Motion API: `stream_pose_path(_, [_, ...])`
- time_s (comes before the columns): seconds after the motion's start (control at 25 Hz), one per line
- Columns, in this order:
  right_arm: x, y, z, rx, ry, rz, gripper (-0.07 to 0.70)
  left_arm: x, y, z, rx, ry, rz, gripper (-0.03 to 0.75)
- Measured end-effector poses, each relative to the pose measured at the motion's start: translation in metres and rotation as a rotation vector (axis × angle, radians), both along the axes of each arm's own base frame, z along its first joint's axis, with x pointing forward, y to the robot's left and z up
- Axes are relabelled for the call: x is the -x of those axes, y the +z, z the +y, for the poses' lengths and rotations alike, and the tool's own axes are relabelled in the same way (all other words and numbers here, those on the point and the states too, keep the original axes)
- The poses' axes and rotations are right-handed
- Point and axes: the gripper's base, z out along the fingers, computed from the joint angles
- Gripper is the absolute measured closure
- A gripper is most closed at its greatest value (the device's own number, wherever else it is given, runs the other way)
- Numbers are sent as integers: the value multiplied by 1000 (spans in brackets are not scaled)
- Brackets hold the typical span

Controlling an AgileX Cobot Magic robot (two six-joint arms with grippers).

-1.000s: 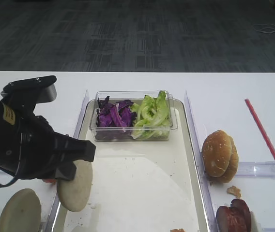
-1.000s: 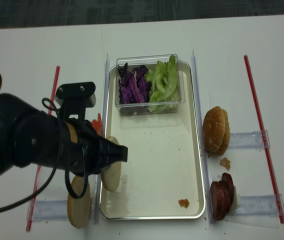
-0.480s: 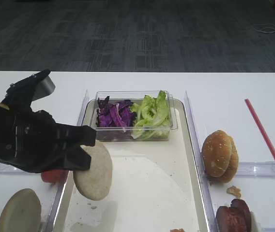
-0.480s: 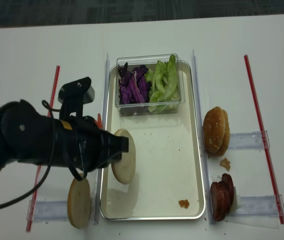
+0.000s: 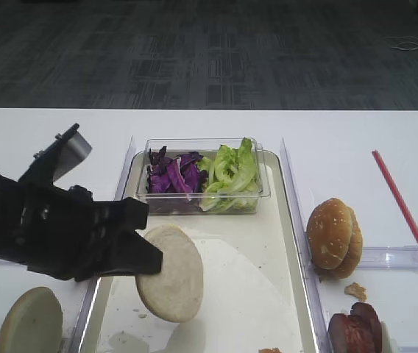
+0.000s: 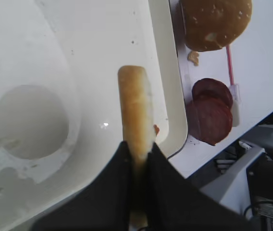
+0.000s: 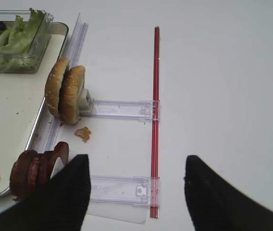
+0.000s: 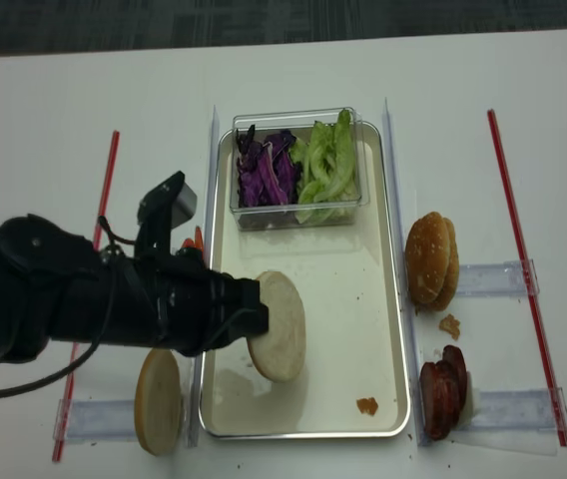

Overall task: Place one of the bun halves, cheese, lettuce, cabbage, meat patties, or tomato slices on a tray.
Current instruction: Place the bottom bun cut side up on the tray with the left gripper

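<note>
My left gripper point(image 8: 254, 324) point(image 6: 136, 147) is shut on the edge of a pale bun half point(image 5: 170, 273) point(image 8: 279, 339) point(image 6: 135, 110). It holds the bun half on edge, tilted, above the left middle of the cream tray point(image 5: 260, 243) point(image 8: 353, 299). A second bun half point(image 5: 29, 323) lies left of the tray. Lettuce point(image 5: 229, 175) and purple cabbage point(image 5: 172, 176) fill a clear box at the tray's far end. Meat patties point(image 8: 441, 391) point(image 7: 33, 171) stand right of the tray. My right gripper point(image 7: 136, 161) hangs open over bare table. The arm hides the tomato slices, and the cheese is out of view.
Sesame buns point(image 5: 334, 237) point(image 7: 65, 96) stand on edge right of the tray, against a clear strip point(image 7: 122, 109). Red strips point(image 8: 513, 230) point(image 8: 104, 190) run along both outer sides of the table. A crumb point(image 8: 366, 405) lies at the tray's near right corner.
My left gripper has carried the bun half rightward, from the tray's left rim to over the tray's inside. The right side has not changed.
</note>
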Motion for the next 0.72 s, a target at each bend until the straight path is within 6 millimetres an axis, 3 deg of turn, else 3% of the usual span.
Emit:
stream_pose_path(0.24, [0,0,0,0,0,0,155,-11,-25,-10,50,-13,81,689])
stream_pose_path(0.72, [0,0,0,0,0,0,155,-23,-54,-16,70,23,127,692])
